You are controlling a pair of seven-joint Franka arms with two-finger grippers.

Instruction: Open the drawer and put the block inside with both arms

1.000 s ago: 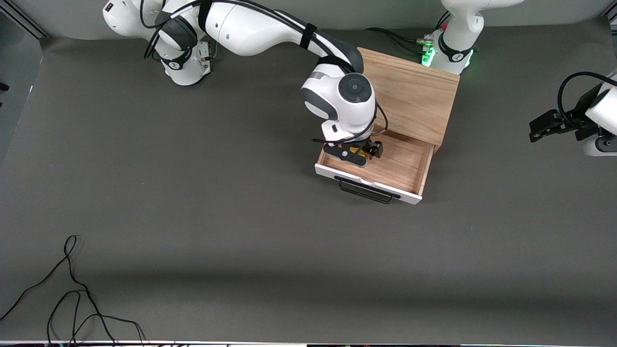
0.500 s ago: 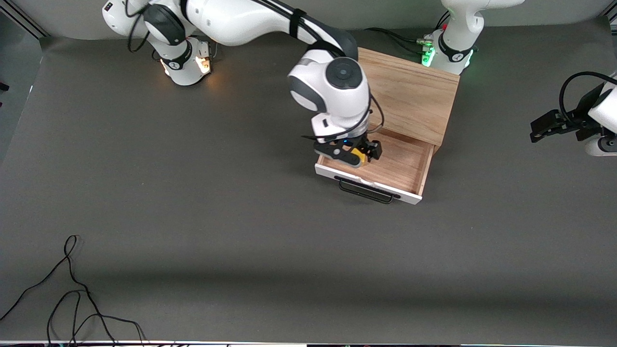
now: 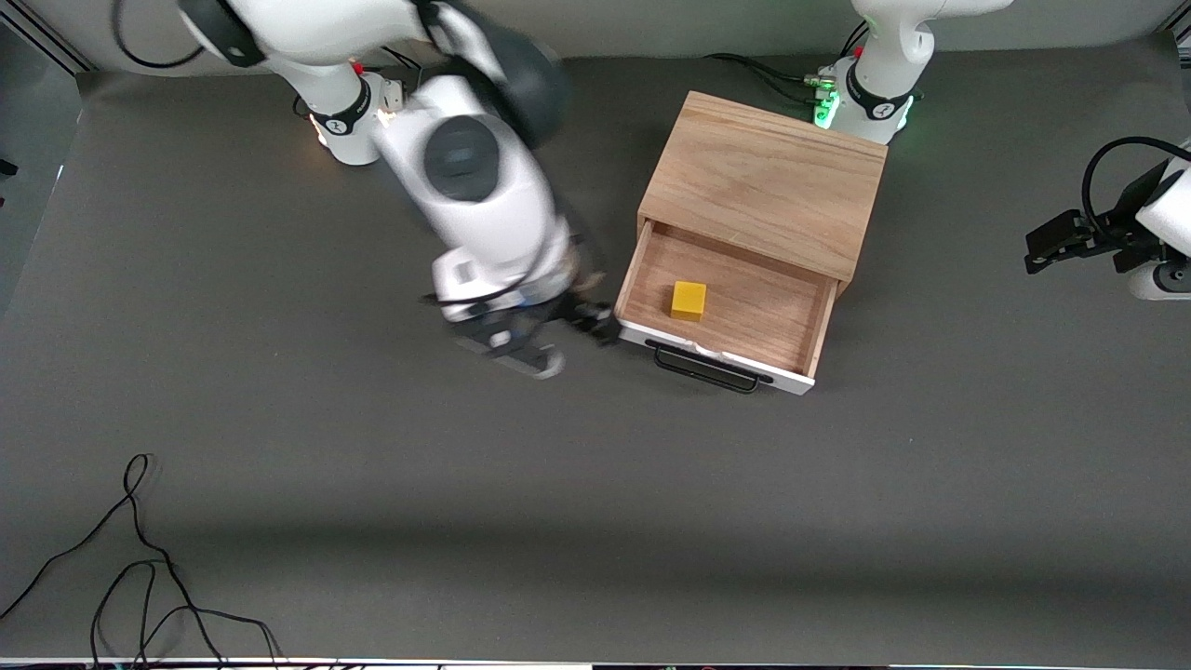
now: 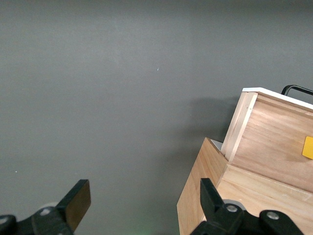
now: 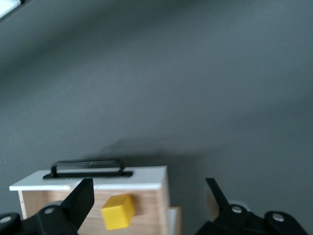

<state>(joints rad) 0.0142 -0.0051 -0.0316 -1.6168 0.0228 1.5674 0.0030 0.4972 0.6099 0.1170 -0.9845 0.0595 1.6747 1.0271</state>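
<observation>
Your yellow block (image 3: pixel 689 300) now sits alone on the wood floor of the open drawer (image 3: pixel 744 312), toward the right arm's end of it, with nothing touching it. Half a second ago the right end effector (image 3: pixel 533 337) was down in the drawer, open around that block. It has since pulled away, and it now hangs over bare bench (image 3: pixel 279 419) just beside the drawer's white front corner, blurred with motion. In the right wrist view its fingers (image 5: pixel 80 198) stand spread apart with nothing between them, and the block shows below in the drawer, near the black bar handle (image 3: pixel 704 369).

You can take this to mean the placing step is done: the drawer is pulled out of the light-wood cabinet (image 3: pixel 772 181) and the block is inside. The task sentence asks nothing more, so it looks complete, or nearly so.

Your left end effector (image 3: pixel 1056 240) waits in the air over the left arm's end of the bench, well apart from the cabinet. Its wrist view shows the fingers (image 4: pixel 78 200) spread wide and empty.

A loose black cable (image 3: pixel 140 568) lies on the bench nearest the front camera.

You will find no brand, label or readable writing anywhere in these views.
</observation>
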